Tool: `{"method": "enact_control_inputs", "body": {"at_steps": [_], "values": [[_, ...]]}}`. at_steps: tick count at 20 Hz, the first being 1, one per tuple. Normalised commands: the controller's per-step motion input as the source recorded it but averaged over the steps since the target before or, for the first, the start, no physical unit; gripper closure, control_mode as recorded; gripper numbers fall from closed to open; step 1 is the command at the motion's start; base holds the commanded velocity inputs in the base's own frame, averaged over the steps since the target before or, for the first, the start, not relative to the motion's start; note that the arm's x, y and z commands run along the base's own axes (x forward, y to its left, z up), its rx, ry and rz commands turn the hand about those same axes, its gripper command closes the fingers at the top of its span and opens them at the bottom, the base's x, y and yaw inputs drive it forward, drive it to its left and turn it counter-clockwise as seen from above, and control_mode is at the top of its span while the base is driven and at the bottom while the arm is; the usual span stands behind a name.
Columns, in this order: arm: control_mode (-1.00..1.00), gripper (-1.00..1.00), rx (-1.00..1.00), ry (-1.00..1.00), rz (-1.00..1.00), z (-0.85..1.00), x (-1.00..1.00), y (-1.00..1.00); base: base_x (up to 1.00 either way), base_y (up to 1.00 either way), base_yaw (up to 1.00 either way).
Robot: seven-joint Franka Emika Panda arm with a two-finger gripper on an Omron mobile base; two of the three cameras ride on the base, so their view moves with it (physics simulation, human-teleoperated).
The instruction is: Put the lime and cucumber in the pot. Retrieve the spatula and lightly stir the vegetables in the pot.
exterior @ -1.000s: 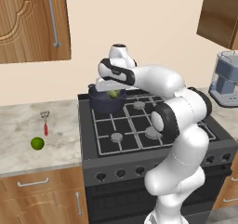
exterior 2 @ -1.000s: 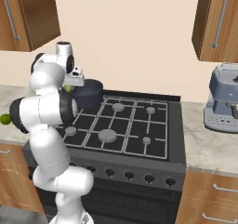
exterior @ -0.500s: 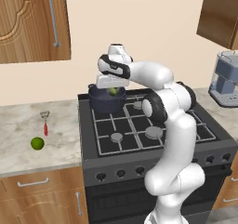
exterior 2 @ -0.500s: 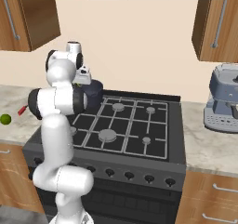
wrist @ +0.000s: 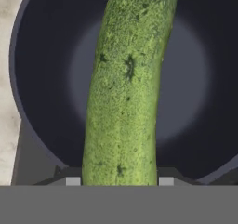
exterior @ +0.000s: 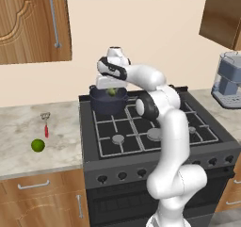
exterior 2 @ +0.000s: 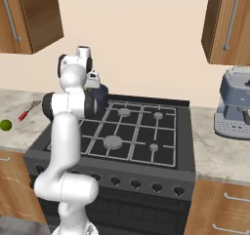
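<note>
While gripped, bumpy oblong cucumber [wrist: 126, 88], over round dark pot [wrist: 42, 139]

The long green cucumber [wrist: 128, 93] has a rough, pebbled, matt skin with darker flecks, and behind it the round navy-grey pot [wrist: 44, 56] looks like smooth dull metal with a soft sheen on its floor. Left of the pot, the pale speckled stone counter [exterior: 28, 127] is polished, and on it lie a smooth bright green lime [exterior: 38, 145] and a spatula [exterior: 45, 125] (red handle, silvery metal head). The glossy brown wooden cabinets [exterior: 33, 23] above show grain.
</note>
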Motion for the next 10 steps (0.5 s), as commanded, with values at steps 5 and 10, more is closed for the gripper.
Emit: {"method": "enact_control_inputs", "body": {"at_steps": [5, 10], "values": [[-1.00, 1.00, 0.00, 0.00, 0.00, -0.26, 0.07, 0.00, 0.00, 0.00, 0.00], [-1.00, 1.00, 0.00, 0.00, 0.00, -0.09, -0.07, 0.00, 0.00, 0.00, 0.00]]}}
